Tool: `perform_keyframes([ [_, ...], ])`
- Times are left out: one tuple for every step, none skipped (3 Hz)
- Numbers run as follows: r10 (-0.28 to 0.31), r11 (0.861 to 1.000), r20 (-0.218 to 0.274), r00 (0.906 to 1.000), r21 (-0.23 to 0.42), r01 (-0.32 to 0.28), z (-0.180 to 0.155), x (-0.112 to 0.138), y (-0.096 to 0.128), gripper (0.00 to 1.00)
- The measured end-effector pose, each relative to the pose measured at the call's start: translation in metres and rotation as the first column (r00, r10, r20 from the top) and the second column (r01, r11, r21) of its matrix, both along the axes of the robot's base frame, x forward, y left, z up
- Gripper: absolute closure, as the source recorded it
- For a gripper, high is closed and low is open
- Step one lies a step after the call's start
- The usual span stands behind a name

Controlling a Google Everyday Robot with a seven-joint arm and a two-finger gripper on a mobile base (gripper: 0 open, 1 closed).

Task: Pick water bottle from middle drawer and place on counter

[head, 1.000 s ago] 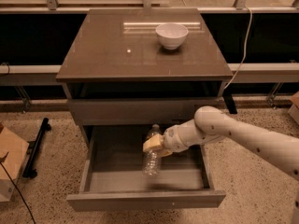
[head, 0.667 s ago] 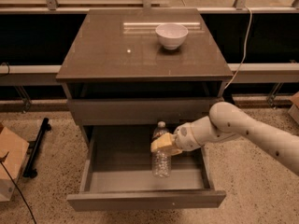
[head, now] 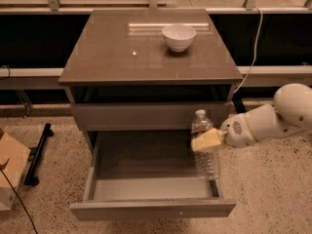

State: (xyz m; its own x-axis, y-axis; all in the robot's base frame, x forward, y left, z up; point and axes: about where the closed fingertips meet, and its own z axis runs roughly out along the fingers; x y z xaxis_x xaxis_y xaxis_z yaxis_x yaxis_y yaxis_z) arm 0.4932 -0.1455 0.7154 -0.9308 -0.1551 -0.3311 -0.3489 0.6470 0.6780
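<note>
The water bottle [head: 204, 150], clear with a white cap, hangs upright in my gripper [head: 207, 140] over the right side of the open middle drawer [head: 151, 199]. The gripper's yellowish fingers [head: 204, 139] are shut around the bottle's upper body. The white arm [head: 273, 118] reaches in from the right. The bottle's base is lifted off the drawer floor, near the drawer's right wall. The counter [head: 126, 52] is the glossy grey-brown top of the cabinet, above and behind the bottle.
A white bowl [head: 179, 36] stands at the back right of the counter. A closed plain drawer front [head: 131, 116] sits above the open drawer. A cardboard box [head: 9, 172] and a black stand [head: 39, 152] lie on the floor at left. A cable [head: 248, 62] hangs at right.
The gripper has lifted the bottle up and carried it right, from the drawer's middle to its right side. The arm has drawn back to the right.
</note>
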Motion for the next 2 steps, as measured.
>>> perform_keyframes([
  [0.063, 0.989, 0.211, 0.9755, -0.144, -0.033, 0.086, 0.017, -0.035, 1.0],
  [0.09, 0.978, 0.328, 0.9404, -0.209, -0.021, 0.135, 0.046, -0.044, 1.0],
])
